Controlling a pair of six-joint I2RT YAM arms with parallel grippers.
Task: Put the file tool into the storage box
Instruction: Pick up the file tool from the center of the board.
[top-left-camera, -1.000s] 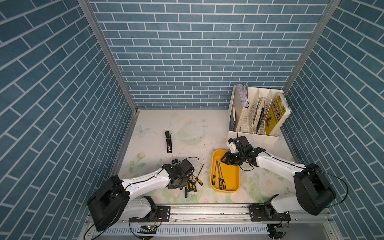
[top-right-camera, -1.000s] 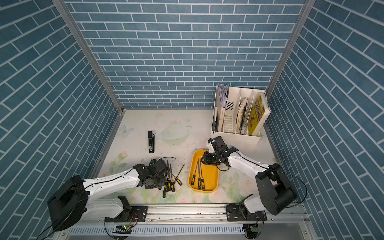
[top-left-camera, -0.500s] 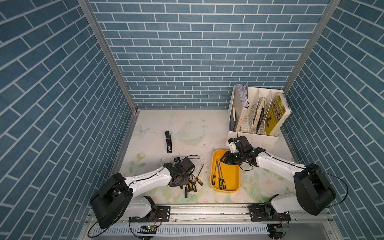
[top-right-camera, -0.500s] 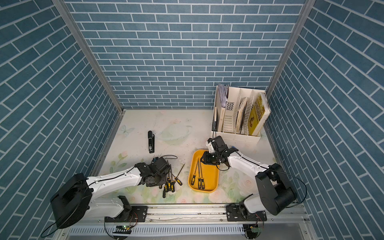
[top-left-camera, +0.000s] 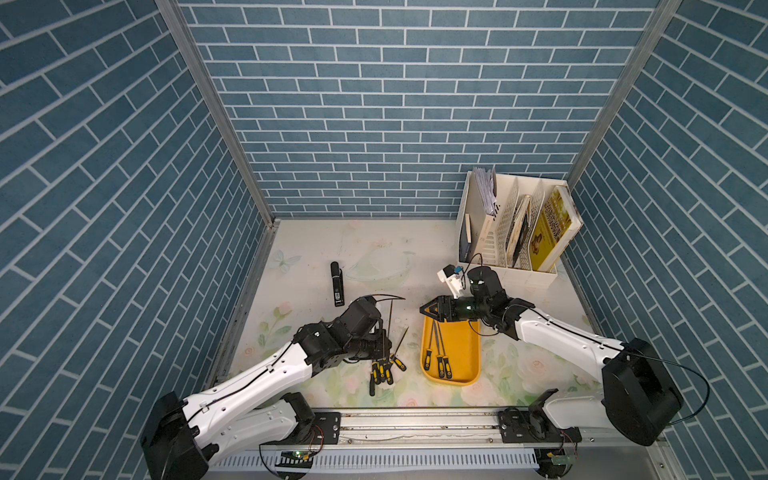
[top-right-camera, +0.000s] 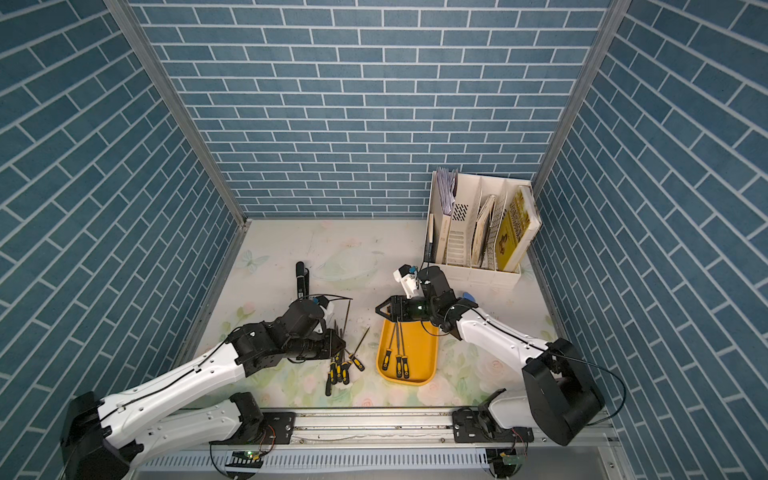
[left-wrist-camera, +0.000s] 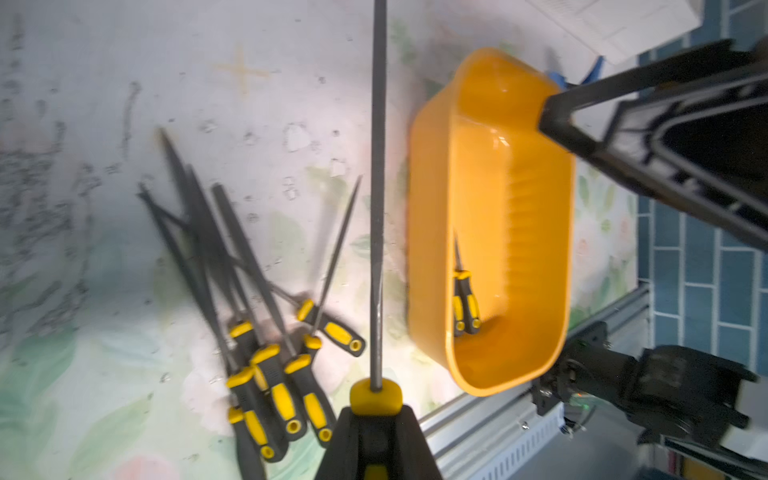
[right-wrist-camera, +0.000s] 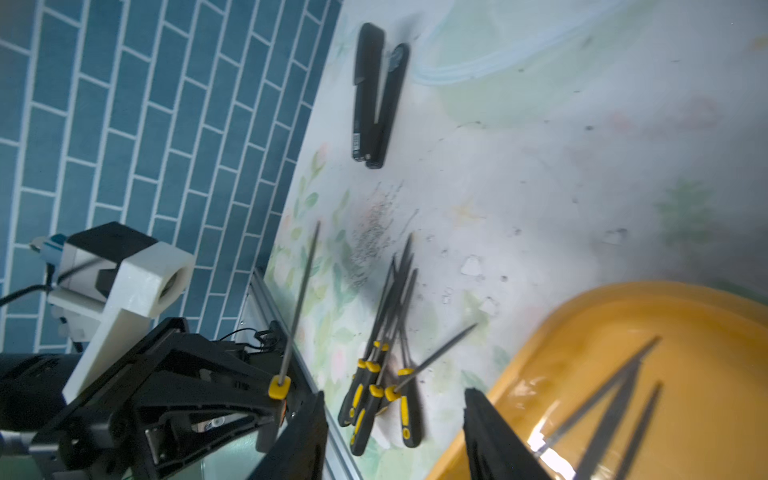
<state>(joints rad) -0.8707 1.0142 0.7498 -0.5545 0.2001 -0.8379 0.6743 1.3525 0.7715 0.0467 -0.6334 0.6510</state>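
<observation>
1. You have a black stapler (top-left-camera: 337, 283) lying on the table (top-left-camera: 374, 249), left of the tools and well apart from them.
2. Your left gripper (left-wrist-camera: 375, 411) is clenched on the yellow-and-black handle of one file (left-wrist-camera: 377, 208); the shaft juts out ahead of the jaws, outside the storage box (left-wrist-camera: 519, 249).
3. Just beside that gripper, a pile of files (top-left-camera: 380, 372) lies crossed on the table, handles bunched together.
4. The storage box sits flat to the right of the pile, apart from it; three files (top-left-camera: 438, 359) lie inside, along its length.
5. Your right gripper (right-wrist-camera: 395, 391) hovers over the box's far end, jaws released, grasping nothing.
6. A white book rack (top-left-camera: 511, 266) stands in the far right corner, behind that arm.
</observation>
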